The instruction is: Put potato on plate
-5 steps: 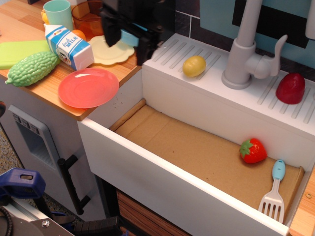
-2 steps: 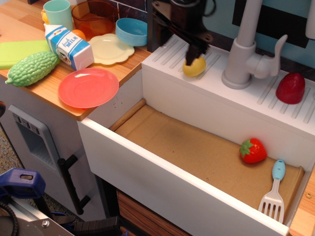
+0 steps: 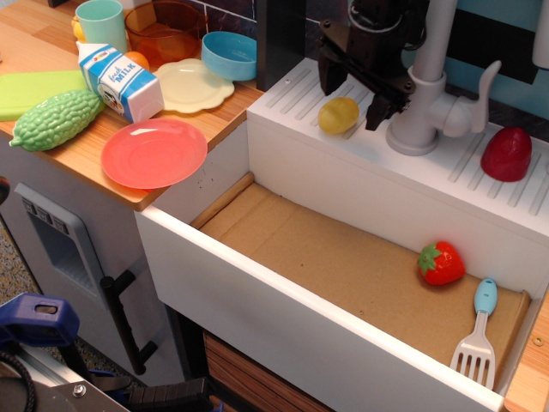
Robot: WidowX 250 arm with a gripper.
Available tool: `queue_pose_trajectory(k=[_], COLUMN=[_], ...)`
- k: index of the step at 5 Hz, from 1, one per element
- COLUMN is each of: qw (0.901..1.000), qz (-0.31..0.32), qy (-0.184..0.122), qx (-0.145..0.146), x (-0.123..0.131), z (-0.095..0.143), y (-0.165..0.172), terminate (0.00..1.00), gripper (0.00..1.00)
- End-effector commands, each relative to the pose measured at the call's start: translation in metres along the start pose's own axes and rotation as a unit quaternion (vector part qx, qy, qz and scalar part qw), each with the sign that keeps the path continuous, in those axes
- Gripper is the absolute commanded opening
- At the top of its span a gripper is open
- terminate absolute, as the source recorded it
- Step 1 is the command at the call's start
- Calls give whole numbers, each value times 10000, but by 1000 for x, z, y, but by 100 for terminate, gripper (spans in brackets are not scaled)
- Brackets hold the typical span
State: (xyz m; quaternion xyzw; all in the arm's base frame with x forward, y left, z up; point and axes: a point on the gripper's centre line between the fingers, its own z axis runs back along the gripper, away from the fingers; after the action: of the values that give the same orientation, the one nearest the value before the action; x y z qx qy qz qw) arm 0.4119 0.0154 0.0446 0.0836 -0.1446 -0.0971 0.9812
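The yellow-olive potato lies on the white ribbed ledge behind the sink, left of the grey faucet. My black gripper hangs open just above and behind the potato, one finger at its left and one at its right, not closed on it. The salmon-pink plate lies flat on the wooden counter to the left, near the counter's front edge, with nothing on it.
Milk carton, green bumpy gourd, pale yellow scalloped dish, blue bowl, orange bowl and teal cup crowd the counter. Strawberry and spatula lie in the sink. A dark red toy sits on the ledge's right.
My gripper has swept right from above the counter to the sink ledge and now straddles the potato with open fingers. The potato and plate have not moved.
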Motion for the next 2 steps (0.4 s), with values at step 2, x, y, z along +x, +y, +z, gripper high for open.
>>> queue_pose_trajectory(k=[2], qw=[9992], qz=[64], qy=[-379], qx=[56], x=[10], z=[-12], y=[21], terminate=[0], gripper=[100])
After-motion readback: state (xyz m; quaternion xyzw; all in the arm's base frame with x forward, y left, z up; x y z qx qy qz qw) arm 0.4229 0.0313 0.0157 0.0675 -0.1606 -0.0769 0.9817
